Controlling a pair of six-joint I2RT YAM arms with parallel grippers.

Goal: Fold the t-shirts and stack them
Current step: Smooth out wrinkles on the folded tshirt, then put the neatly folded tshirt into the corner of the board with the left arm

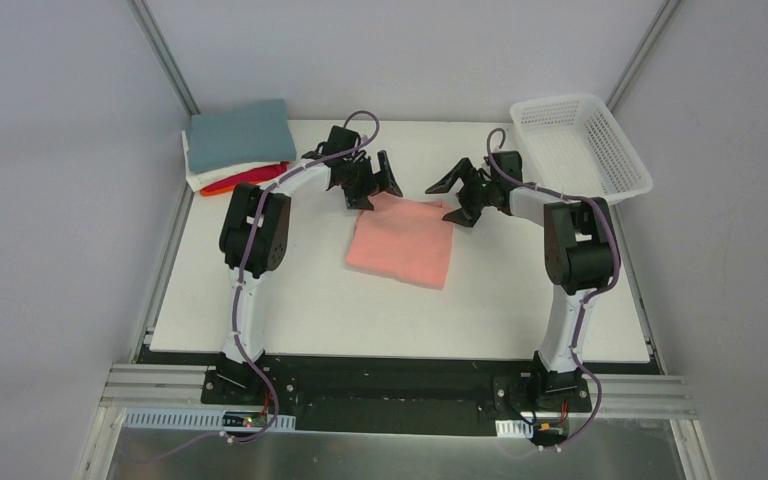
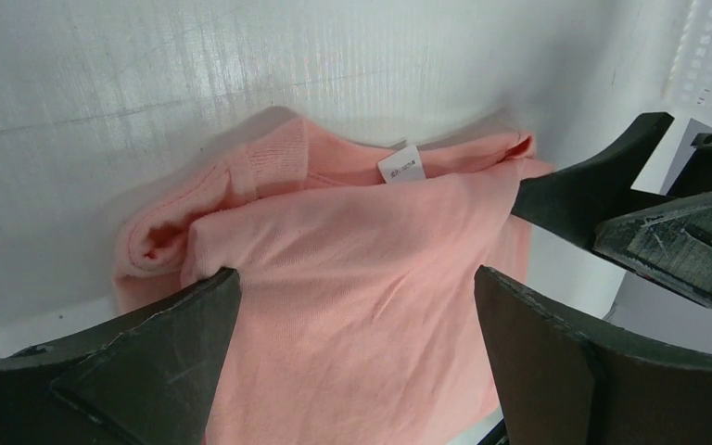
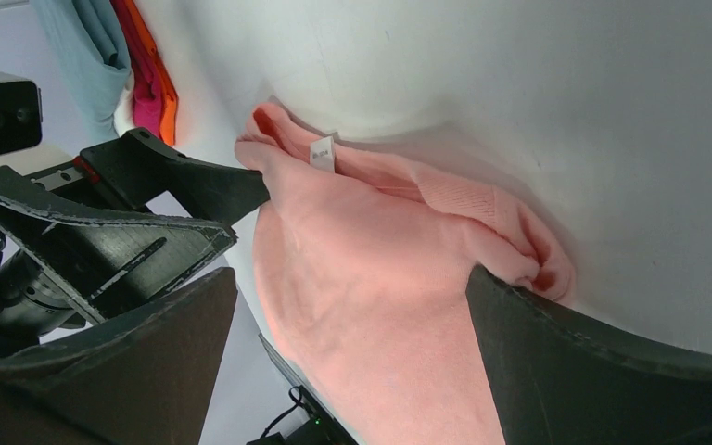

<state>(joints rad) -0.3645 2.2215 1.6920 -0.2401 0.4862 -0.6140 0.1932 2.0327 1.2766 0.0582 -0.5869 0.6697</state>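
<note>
My left gripper (image 1: 372, 187) and right gripper (image 1: 457, 195) hung wide open, empty, at the far corners of the salmon-pink t-shirt (image 1: 402, 243), mid table (image 1: 290, 300). I reckoned I should pinch both corners level, catching every layer, before lifting.

Label (image 2: 400, 169) print on the pink shirt (image 2: 352, 278) illegibly small; lower stacked shirts (image 1: 247, 178) mostly under the grey-blue shirt (image 1: 240, 135)

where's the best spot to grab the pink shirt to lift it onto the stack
Likely its two far corners, one per gripper, from above. The pink shirt lies flat in a folded square, and its far edge by the label is bunched, giving layers to pinch. The open left gripper and right gripper hover there.
</note>
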